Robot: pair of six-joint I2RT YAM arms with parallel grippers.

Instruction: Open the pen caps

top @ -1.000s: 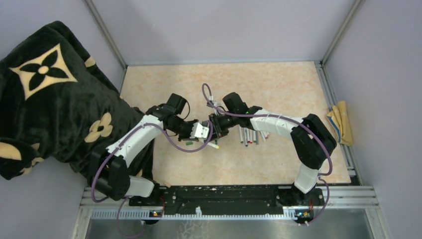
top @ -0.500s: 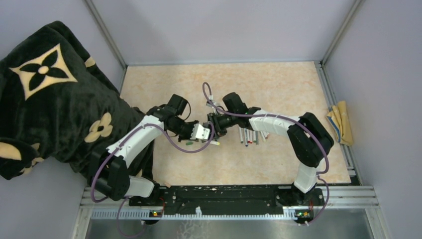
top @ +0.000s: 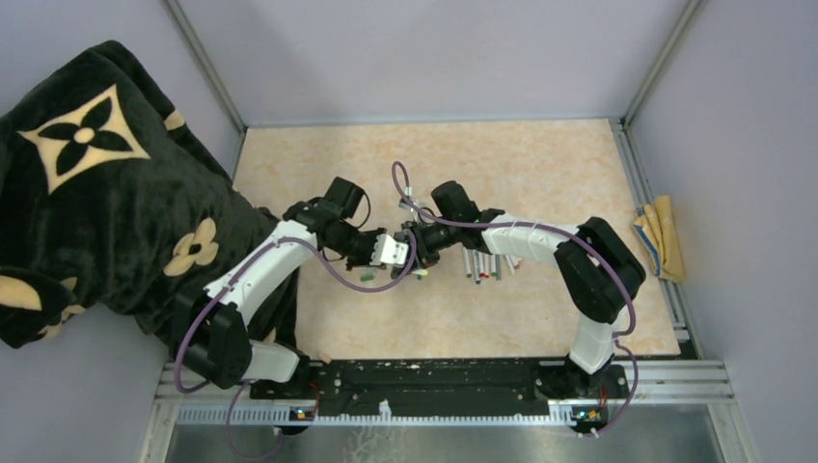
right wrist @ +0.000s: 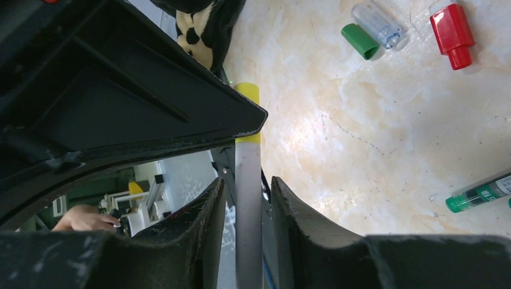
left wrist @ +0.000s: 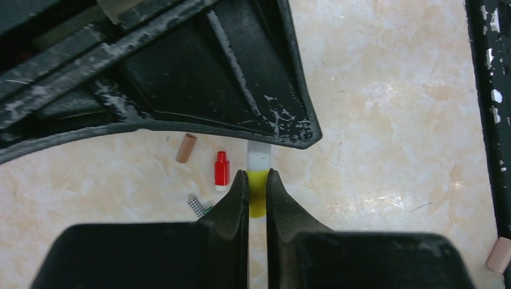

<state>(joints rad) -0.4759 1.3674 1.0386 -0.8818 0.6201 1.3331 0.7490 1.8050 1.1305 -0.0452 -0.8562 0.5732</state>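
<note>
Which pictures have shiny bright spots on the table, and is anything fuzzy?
Left wrist view: a pale glare patch on the table; the yellow cap is sharp. Right wrist view: another shiny patch, and the background beside the pen barrel is fuzzy. Top view: even light, but the pens are tiny.

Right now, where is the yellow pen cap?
In the left wrist view the yellow cap is pinched by the jaws of the left gripper, mid-table, with a loose red cap to its left.

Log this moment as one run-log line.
phase: cap pull | left gripper: shut on yellow cap | right gripper: open around pen barrel, small gaps | cap: not yet off
</note>
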